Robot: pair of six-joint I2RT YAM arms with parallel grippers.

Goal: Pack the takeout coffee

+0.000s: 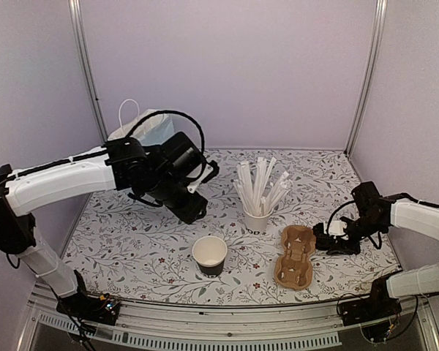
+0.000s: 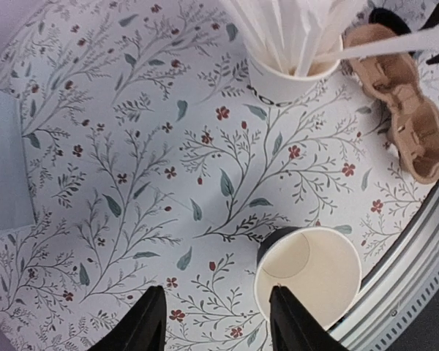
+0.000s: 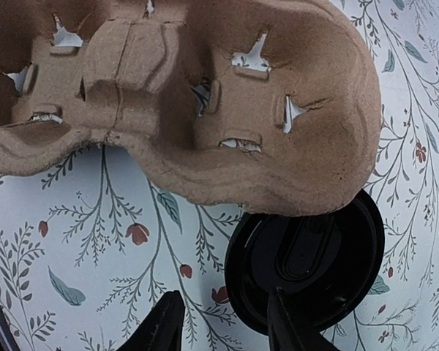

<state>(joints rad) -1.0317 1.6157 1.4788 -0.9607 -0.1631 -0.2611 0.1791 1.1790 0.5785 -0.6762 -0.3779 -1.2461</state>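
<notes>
Left gripper [image 2: 216, 294] gapes near takeout coffee [image 2: 309, 281]; right gripper [image 3: 225, 296] (also spread) by black lid [image 3: 329, 256], carrier [image 3: 205, 110] overlapping.

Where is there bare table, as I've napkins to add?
The widest bare table is on the left, between the white bag and the black cup. Another strip lies far right, behind the carrier. It is crowded where the cup of sticks, carrier, black lid and right gripper sit close together.

Brown cup carrier [image 3: 168, 95], black lid [image 3: 344, 248] partly hidden by it
</notes>
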